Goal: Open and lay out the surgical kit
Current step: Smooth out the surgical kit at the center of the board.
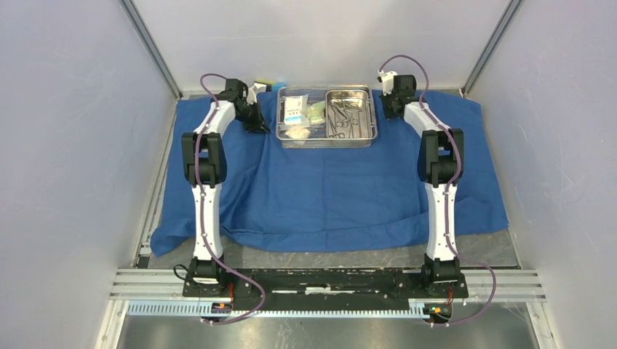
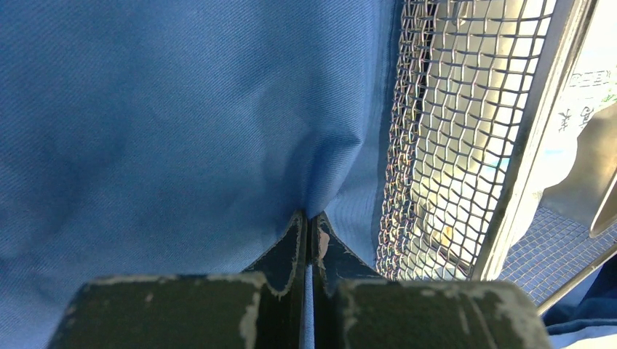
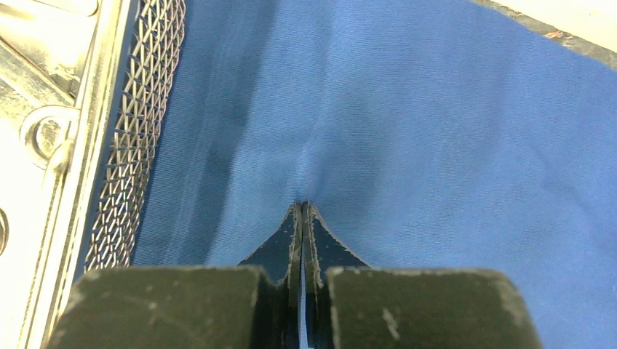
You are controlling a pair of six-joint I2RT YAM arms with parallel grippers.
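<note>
The left hand clamps tight on a pinch of cloth just left of the basket; the right hand does likewise just right of it. Matched grips, I'd guess, so the cloth pulls evenly.

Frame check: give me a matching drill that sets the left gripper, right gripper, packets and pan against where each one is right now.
Things:
1. left gripper
2. right gripper
3. packets
4. pan

Places:
A. in the right half of the basket
B. shut on the cloth, right of the basket
C. in the left half of the basket
D. shut on the cloth, left of the basket

Pairs: 1-D, 2-B, 3-C, 4-A.
</note>
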